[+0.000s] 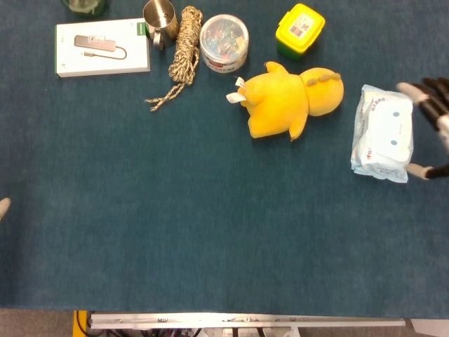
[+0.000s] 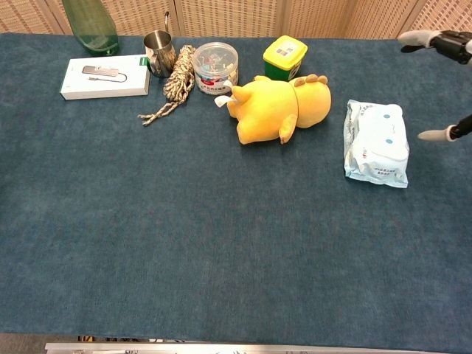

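1. We are spreading our right hand [image 1: 433, 130] open at the table's [image 1: 210, 239] 3 o'clock edge, fingers apart, holding nothing.
2. The wipes pack [image 1: 382, 133] is lying just beside it, at 9 o'clock of the hand.
3. The yellow plush toy [image 1: 291, 100] is lying at the pack's 9 o'clock.
4. Of our left hand [image 1: 3, 207] only a tip is showing; we cannot tell its state.

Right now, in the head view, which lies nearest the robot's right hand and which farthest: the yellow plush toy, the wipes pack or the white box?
1. The wipes pack, just left of the right hand, whose fingers are spread beside it.
2. The yellow plush toy, mid-table.
3. The white box, far left corner.
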You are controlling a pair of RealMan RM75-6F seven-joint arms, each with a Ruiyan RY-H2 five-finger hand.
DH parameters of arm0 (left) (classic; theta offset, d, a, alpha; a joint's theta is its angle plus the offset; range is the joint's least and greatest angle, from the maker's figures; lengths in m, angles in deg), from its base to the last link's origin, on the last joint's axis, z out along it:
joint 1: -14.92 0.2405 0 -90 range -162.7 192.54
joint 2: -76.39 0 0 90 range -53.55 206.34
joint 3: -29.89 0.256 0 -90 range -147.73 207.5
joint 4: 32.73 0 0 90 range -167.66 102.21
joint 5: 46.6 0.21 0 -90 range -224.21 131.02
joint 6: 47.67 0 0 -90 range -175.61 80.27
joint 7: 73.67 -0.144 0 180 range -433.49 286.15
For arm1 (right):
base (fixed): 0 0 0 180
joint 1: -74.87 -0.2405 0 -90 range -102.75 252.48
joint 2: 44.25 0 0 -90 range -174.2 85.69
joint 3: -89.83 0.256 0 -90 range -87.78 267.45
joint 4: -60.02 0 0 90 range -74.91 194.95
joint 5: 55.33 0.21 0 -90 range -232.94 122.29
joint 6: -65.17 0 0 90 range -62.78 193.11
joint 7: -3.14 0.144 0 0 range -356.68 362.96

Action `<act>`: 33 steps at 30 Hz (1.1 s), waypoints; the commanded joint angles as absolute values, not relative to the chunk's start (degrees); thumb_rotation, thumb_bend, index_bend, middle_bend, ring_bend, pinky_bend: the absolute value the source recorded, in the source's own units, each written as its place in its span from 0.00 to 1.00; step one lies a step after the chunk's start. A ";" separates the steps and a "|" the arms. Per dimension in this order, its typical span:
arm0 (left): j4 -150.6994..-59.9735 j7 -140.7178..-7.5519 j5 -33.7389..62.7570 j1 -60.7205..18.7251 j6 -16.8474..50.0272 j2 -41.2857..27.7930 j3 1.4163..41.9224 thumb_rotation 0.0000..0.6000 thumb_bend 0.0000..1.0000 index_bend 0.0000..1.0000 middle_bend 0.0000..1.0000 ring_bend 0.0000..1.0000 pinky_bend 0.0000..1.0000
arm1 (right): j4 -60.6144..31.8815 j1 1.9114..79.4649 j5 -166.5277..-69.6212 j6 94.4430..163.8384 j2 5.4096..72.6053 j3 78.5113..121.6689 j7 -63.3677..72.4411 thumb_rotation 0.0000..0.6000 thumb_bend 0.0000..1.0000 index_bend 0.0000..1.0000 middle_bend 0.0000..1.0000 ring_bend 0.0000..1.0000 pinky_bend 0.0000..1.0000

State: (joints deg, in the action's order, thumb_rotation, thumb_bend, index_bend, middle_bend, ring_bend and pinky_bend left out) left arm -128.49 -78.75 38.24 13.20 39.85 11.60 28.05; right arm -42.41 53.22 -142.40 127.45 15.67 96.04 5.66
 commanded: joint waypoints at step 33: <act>-129.03 -78.11 38.90 14.41 41.16 12.10 28.55 1.00 0.14 0.14 0.15 0.16 0.05 | -25.55 27.47 -129.43 108.02 38.68 103.20 -3.78 0.17 0.00 0.08 0.15 0.00 0.00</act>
